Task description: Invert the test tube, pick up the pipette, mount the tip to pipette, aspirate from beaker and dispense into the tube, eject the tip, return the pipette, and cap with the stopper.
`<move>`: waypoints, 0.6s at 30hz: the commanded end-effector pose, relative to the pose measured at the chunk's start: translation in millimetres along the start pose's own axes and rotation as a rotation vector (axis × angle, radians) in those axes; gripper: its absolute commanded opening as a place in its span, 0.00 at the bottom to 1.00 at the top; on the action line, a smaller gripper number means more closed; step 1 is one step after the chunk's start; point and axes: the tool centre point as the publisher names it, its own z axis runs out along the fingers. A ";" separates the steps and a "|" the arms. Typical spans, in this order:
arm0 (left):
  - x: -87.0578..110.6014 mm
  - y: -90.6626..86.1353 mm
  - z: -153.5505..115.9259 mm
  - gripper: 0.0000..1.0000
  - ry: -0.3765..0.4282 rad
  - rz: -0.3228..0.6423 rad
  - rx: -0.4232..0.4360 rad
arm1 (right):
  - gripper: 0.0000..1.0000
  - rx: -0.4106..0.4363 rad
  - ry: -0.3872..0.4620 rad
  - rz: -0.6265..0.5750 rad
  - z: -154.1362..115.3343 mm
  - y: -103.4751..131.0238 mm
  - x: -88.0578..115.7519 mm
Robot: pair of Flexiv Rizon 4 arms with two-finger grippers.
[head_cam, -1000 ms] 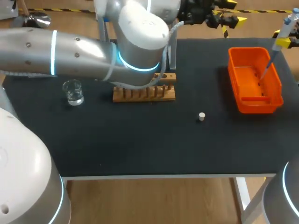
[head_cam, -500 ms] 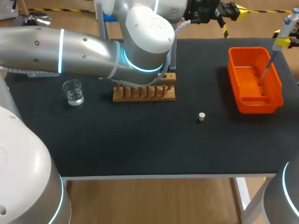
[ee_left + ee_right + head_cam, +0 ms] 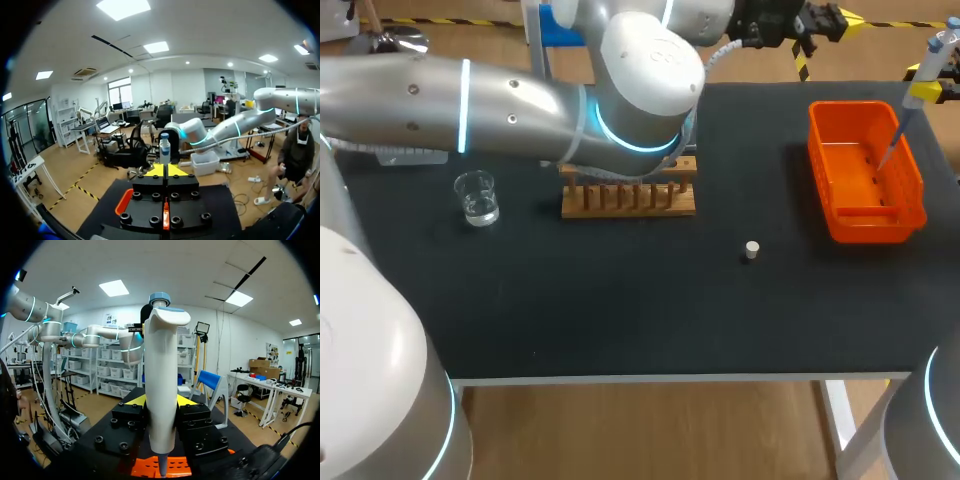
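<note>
My right gripper is shut on the white pipette, held upright past the table's far right edge. The pipette's thin tip hangs over the orange bin. In the right wrist view the pipette stands between the yellow tips of the right gripper. My left gripper is raised beyond the table's far edge, shut with nothing in it; its tips meet. The wooden rack is partly behind my left arm. A small white stopper lies mid-table. No test tube shows.
A glass beaker with clear liquid stands at the table's left. My left arm's big elbow hangs over the back of the rack. The black table top stretches in front of the rack.
My left gripper has shut on nothing and shifted slightly toward the right. Its elbow has drifted right over the rack. The right arm and pipette have kept still.
</note>
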 end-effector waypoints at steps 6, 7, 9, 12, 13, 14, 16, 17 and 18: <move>-2.2 -11.2 37.7 0.00 0.001 0.020 0.039 | 0.00 0.002 0.000 0.000 -0.6 0.7 0.3; -2.3 -12.1 40.0 0.00 0.001 0.022 0.040 | 0.00 0.002 0.000 0.000 -0.6 0.7 0.3; -2.6 -13.3 44.7 0.00 0.003 0.027 0.049 | 0.00 0.002 0.000 0.000 -0.6 0.7 0.3; -3.1 -14.2 51.0 0.00 0.005 0.029 0.059 | 0.00 0.002 0.000 0.000 -0.6 0.7 0.3; -3.3 -14.0 53.1 0.00 0.007 0.029 0.060 | 0.00 0.002 0.000 0.000 -0.6 0.7 0.3; -3.3 -13.7 54.8 0.00 0.009 0.028 0.066 | 0.00 0.002 0.000 0.000 -0.6 0.7 0.3; -3.2 -12.7 58.5 0.00 0.012 0.026 0.070 | 0.00 0.002 0.000 0.000 -0.6 0.7 0.3; -3.0 -12.1 60.5 0.00 0.016 0.024 0.077 | 0.00 0.002 0.000 0.000 -0.6 0.7 0.3; -2.9 -11.3 62.4 0.00 0.018 0.021 0.085 | 0.00 0.002 0.000 0.000 -0.6 0.7 0.3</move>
